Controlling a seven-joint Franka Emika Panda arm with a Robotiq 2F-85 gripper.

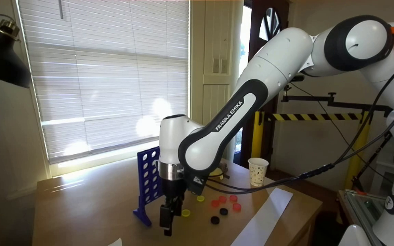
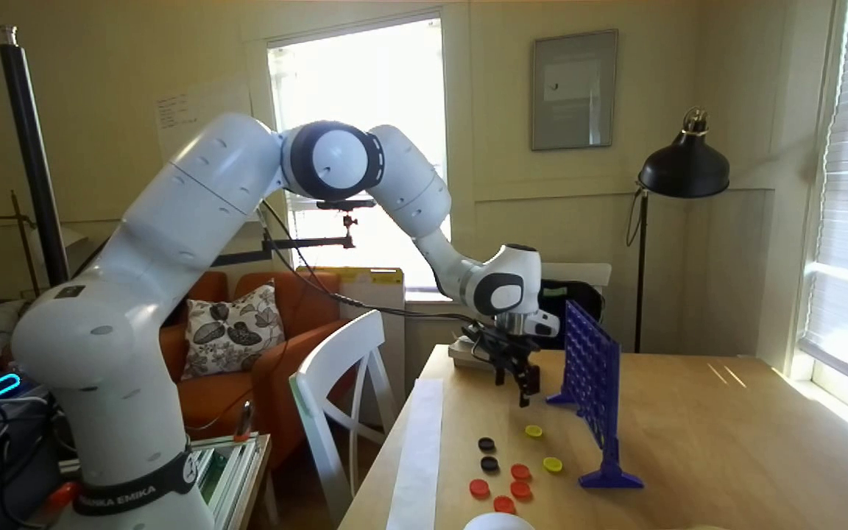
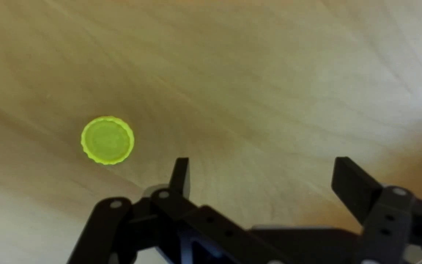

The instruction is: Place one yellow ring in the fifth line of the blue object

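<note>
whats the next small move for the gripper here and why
I'd probably slide the gripper toward the yellow token, without lowering yet: in the wrist view the fingers stand open with nothing between them, and the token lies flat on the table, left of both, outside the gap.

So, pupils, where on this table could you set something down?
Bare tabletop lies between the blue grid and the window blinds. Crowded between the grid and the white strip: yellow tokens, red tokens and black tokens.
</note>
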